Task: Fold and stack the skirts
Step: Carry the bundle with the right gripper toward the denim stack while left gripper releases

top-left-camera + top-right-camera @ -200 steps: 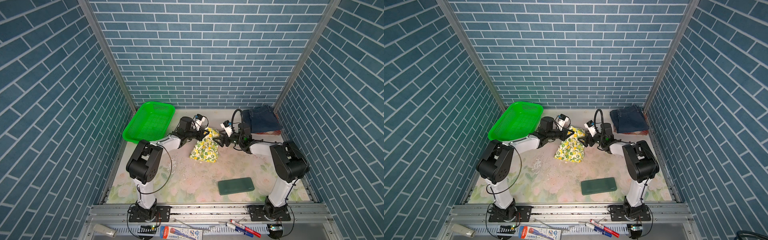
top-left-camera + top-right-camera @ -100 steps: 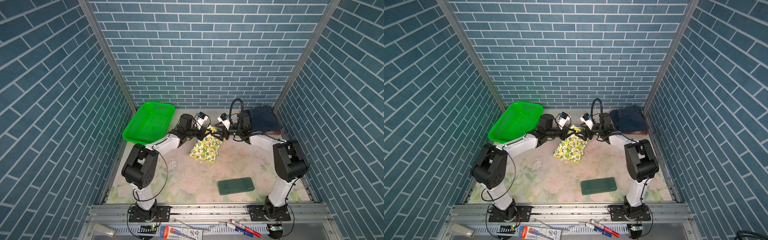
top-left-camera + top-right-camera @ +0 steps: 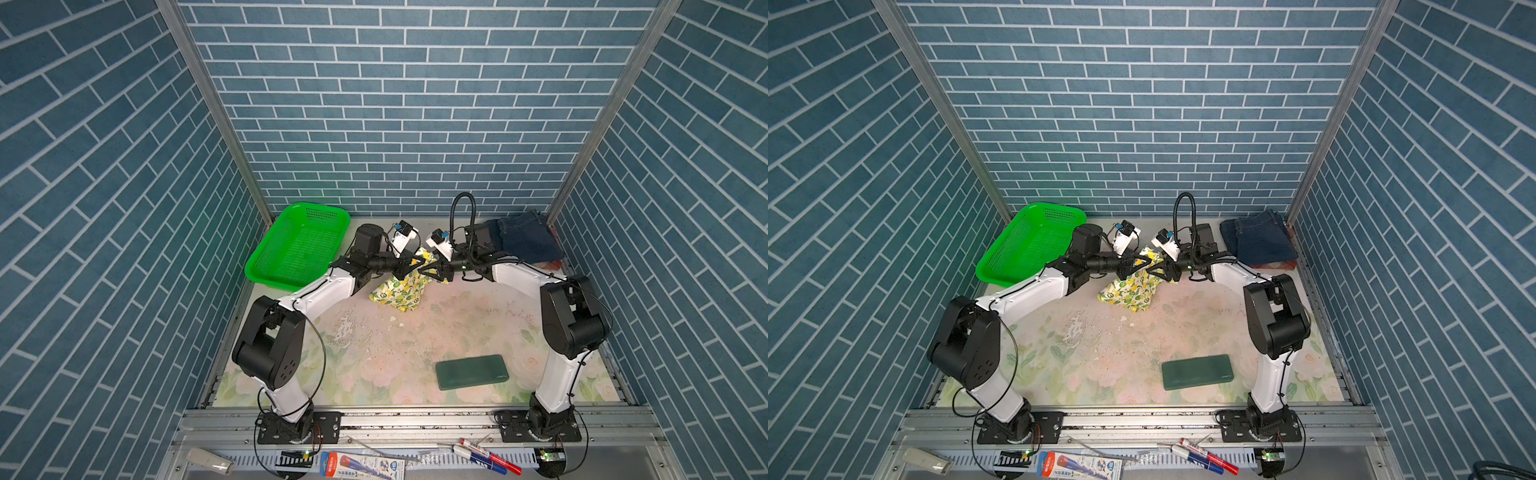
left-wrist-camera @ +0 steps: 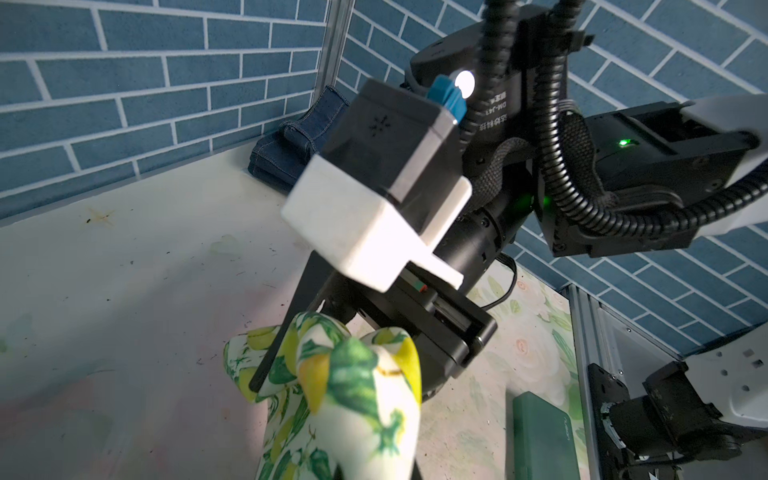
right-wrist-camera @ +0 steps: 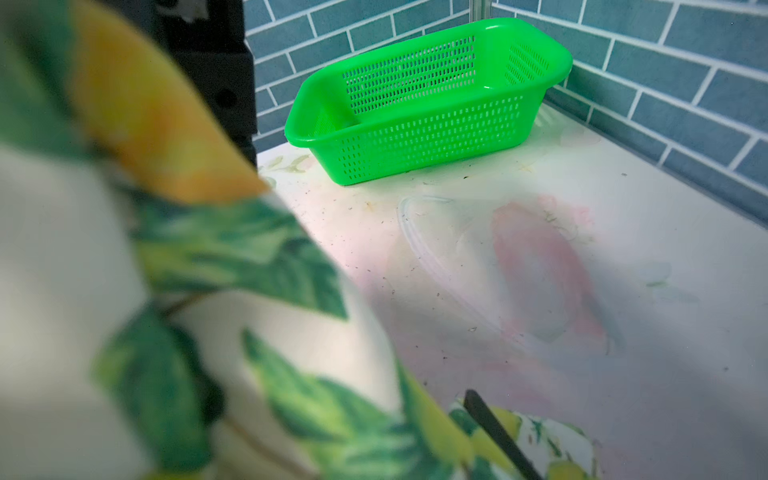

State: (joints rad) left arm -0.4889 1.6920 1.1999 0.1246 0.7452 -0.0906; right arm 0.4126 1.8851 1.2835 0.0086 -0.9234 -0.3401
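The cream lemon-print skirt (image 3: 399,291) hangs bunched from my left gripper (image 3: 415,262), which is shut on its top edge, while its lower part rests on the table. My right gripper (image 3: 427,272) meets it from the other side. One of its fingers (image 4: 282,328) lies against the cloth, and the rest is hidden by a fold, so its grip is unclear. In the right wrist view the skirt (image 5: 208,332) fills the near side beside one dark finger (image 5: 494,432). The folded denim skirt (image 3: 525,241) lies in the back right corner on the plaid skirt (image 3: 548,264).
A green mesh basket (image 3: 297,245) stands at the back left, flat on the table. A flat dark green slab (image 3: 471,371) lies near the front right. Small white crumbs (image 3: 345,328) are scattered mid-table. Brick walls enclose three sides.
My right gripper has swung left from beside the skirt up to its top edge, and its jaws have narrowed round the cloth. The left gripper has raised the skirt slightly.
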